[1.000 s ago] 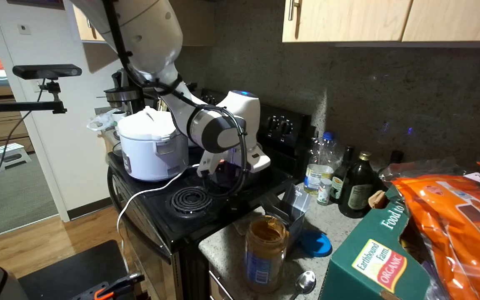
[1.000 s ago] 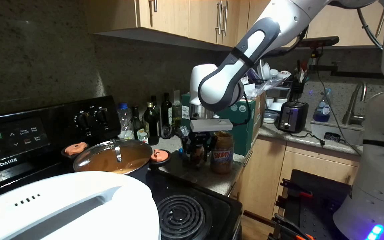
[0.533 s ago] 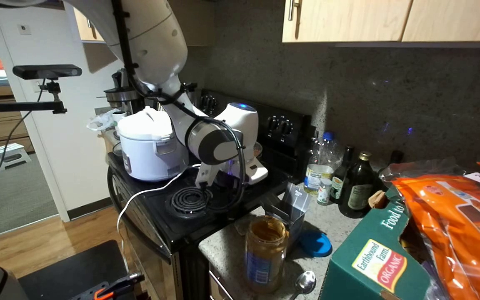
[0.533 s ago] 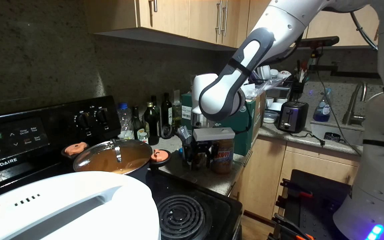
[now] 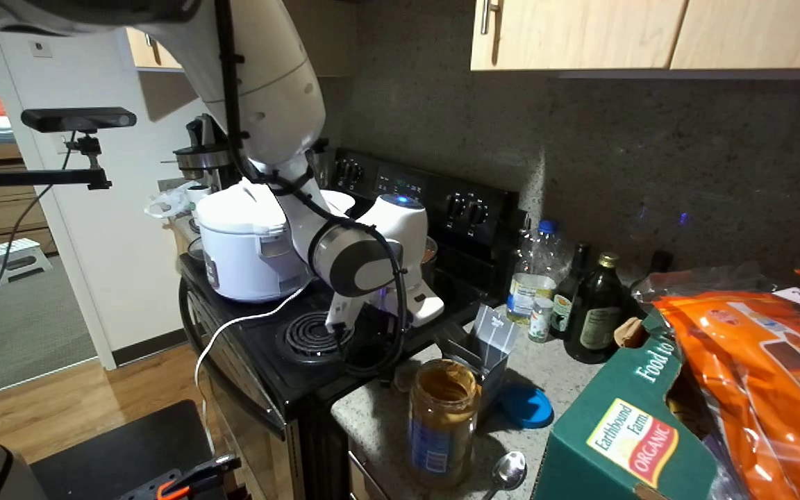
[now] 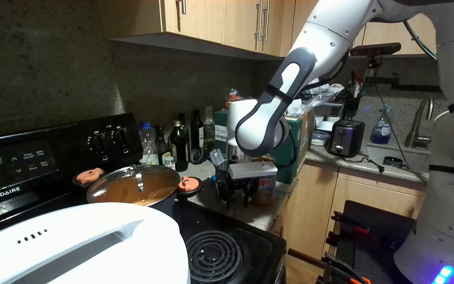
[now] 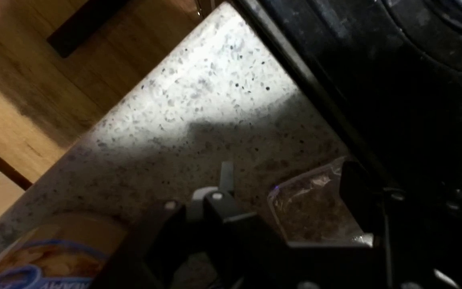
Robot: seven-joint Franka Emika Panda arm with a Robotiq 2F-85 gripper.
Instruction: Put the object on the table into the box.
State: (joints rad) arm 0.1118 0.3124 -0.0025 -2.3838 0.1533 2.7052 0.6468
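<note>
Two fingers [image 7: 223, 206] spread wide, gripper [image 6: 237, 204] over the counter [image 7: 215, 88]. Wrist view, I see clear plastic [image 7: 313, 206] at 4 o'clock, jar [image 7: 60, 257] at 8.

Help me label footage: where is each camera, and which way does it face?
An exterior view: behind a white appliance, facing across stove to counter; arm, base and claw show.
An exterior view: counter side, raised, facing past spoon and jar to stove; arm and base show.
Wrist view: at the claw, facing down on counter and floor; fingers show.
In both exterior views: stove, jar, arm, from roughly opposite sides.
</note>
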